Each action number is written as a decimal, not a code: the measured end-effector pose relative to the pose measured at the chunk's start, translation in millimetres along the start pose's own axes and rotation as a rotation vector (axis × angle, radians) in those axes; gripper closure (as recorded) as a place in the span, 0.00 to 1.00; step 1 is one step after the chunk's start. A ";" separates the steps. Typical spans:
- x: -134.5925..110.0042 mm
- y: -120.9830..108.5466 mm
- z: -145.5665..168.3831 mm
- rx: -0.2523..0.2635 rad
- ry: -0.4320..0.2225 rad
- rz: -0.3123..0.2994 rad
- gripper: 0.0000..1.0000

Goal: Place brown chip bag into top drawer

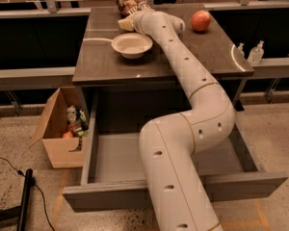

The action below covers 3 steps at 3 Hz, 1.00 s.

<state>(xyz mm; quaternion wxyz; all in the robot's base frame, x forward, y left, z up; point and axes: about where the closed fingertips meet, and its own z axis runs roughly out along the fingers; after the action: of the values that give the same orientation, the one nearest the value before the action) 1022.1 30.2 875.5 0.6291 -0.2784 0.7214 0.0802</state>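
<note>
The brown chip bag [130, 2] stands crinkled at the far edge of the table [106, 57], behind the white bowl [132, 44]. My gripper [126, 23] is at the end of the long white arm, just in front of the bag and beside the bowl's far rim. It is at the bag's lower end. The top drawer [111, 198] is pulled wide open below the table, with nothing visible on its grey floor. My arm crosses over it and hides its handle.
A red-orange apple [201, 20] lies at the table's far right. A brown cardboard box [62, 129] with small items stands on the floor left of the drawer. Two small bottles [255, 52] stand on a ledge at the right. A black cable and pole [24, 201] lie at lower left.
</note>
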 end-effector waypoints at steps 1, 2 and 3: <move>0.6 4.9 1.5 -0.014 0.000 -0.001 0.64; 1.0 8.2 2.5 -0.021 0.005 -0.004 0.87; 0.2 8.8 2.6 -0.022 0.006 -0.007 1.00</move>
<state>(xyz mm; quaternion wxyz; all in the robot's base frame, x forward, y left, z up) 1019.9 38.7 872.7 0.6242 -0.2880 0.7212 0.0849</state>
